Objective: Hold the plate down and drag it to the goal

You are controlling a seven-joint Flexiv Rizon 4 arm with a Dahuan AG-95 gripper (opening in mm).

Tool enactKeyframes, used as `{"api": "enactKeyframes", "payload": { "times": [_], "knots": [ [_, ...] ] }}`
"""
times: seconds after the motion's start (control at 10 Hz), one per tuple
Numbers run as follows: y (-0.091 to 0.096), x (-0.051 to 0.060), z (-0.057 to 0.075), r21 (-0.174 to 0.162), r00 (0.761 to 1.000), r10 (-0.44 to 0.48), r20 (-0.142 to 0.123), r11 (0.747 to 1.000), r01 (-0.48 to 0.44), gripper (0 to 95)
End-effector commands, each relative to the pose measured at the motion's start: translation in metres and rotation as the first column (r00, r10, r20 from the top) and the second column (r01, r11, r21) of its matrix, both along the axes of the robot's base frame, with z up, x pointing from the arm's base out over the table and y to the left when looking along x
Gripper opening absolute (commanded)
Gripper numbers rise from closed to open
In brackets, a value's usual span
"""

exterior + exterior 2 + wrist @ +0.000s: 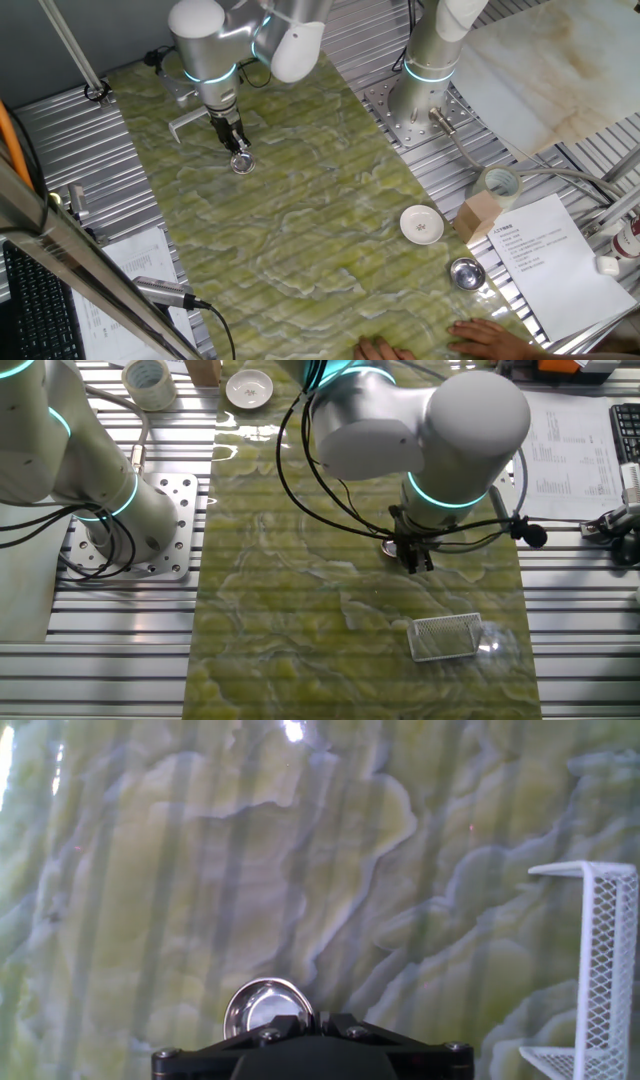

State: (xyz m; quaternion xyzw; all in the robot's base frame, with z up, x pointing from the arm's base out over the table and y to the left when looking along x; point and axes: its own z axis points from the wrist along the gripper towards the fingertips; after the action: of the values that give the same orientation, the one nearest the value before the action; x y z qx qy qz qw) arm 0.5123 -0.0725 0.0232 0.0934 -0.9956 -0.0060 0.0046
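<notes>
The plate (242, 163) is a small shiny silver dish on the green marbled mat, left of centre in one fixed view. My gripper (238, 148) stands upright right over it, its fingers together with only a thin slit between them, the tips at the plate's near rim. The hand view shows the plate (262, 1002) just ahead of the gripper (313, 1020), partly hidden by it. In the other fixed view the gripper (415, 560) hides most of the plate (390, 546). The goal (185, 122), a white mesh rack, lies close beside the plate (447, 637) (590, 970).
A white round dish (422, 224), a steel bowl (466, 272), a cardboard box (480, 213) and a tape roll (500, 184) sit at the mat's right edge. A person's hands (480, 338) rest at the front edge. A second arm's base (430, 70) stands at the back.
</notes>
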Motion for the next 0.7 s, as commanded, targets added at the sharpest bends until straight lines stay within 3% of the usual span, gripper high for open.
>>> {"api": "enactKeyframes", "payload": {
  "times": [0.1,0.4,0.7],
  "knots": [
    [-0.008,0.007,0.002,-0.002,1.000,0.010,-0.004,1.000,-0.010,0.0],
    [-0.020,0.016,-0.002,-0.006,1.000,0.015,0.001,1.000,-0.015,0.0],
    [-0.030,0.021,0.005,0.010,1.000,0.019,-0.010,1.000,-0.019,0.0]
  ]
}}
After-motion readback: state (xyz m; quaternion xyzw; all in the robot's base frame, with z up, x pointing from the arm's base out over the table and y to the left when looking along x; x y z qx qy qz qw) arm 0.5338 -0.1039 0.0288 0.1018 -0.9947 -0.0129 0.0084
